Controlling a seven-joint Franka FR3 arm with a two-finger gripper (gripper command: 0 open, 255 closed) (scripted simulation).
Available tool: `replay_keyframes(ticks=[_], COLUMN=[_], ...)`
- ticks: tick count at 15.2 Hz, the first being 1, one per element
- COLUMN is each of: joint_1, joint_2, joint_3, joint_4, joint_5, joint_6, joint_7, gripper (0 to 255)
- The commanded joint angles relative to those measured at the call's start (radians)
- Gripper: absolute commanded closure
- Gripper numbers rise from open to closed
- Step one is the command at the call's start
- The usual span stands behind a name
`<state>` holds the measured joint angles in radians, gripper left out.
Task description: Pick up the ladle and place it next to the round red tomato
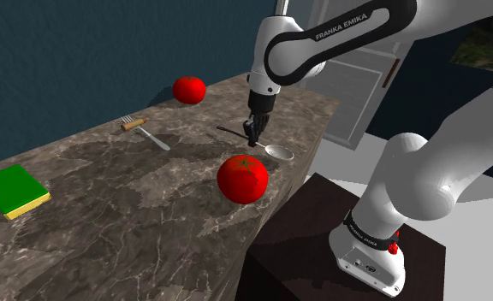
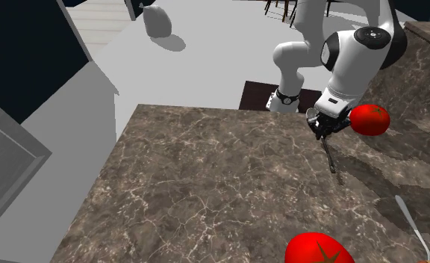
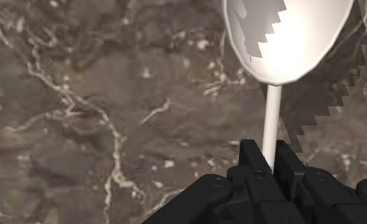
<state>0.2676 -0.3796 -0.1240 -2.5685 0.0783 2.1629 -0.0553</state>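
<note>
The ladle has a pale shiny bowl (image 3: 287, 38) and a thin handle (image 3: 271, 121). It sits low on the dark marble counter (image 1: 133, 222), with its bowl (image 1: 279, 153) near the counter's edge. My black gripper (image 1: 252, 132) comes down from above and is shut on the handle, just behind the bowl; the fingers clasp the handle in the wrist view (image 3: 271, 162). A round red tomato (image 1: 242, 178) rests just in front of the bowl, and a second tomato (image 1: 188, 89) sits at the far edge. In the second exterior view, the gripper (image 2: 322, 128) is beside one tomato (image 2: 369, 119), and the handle (image 2: 331, 158) trails away from it.
A fork (image 1: 146, 132) with a silver-grey handle lies to the shoulder view's left of the ladle. A green sponge (image 1: 14, 190) lies at the far left. The dark stand (image 1: 322, 248) is below the counter's edge. A white panelled door (image 1: 365, 85) stands behind the arm.
</note>
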Motion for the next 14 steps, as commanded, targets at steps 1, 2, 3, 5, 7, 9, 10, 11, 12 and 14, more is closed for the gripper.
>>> replay_keyframes(ticks=[1,2,3,5,7,9,10,11,12,14], joint_1=[0.0,0.0,0.0,0.0,0.0,0.0,-0.003,-0.005,-0.007,-0.009], joint_2=[0.0,0.0,0.0,0.0,0.0,0.0,-0.016,-0.031,-0.044,-0.053], joint_3=[0.0,0.0,0.0,0.0,0.0,0.0,0.0,-0.001,-0.001,-0.002], joint_4=[0.0,0.0,0.0,0.0,0.0,0.0,0.021,0.044,0.068,0.088], joint_5=[0.0,0.0,0.0,0.0,0.0,0.0,-0.004,-0.008,-0.011,-0.014], joint_6=[0.001,0.001,0.001,0.001,0.001,0.001,-0.037,-0.075,-0.112,-0.141], joint_7=[0.0,0.0,0.0,0.0,0.0,0.0,0.003,0.005,0.007,0.008], gripper=[255,255,255,0,0,0,0,0,0,0])
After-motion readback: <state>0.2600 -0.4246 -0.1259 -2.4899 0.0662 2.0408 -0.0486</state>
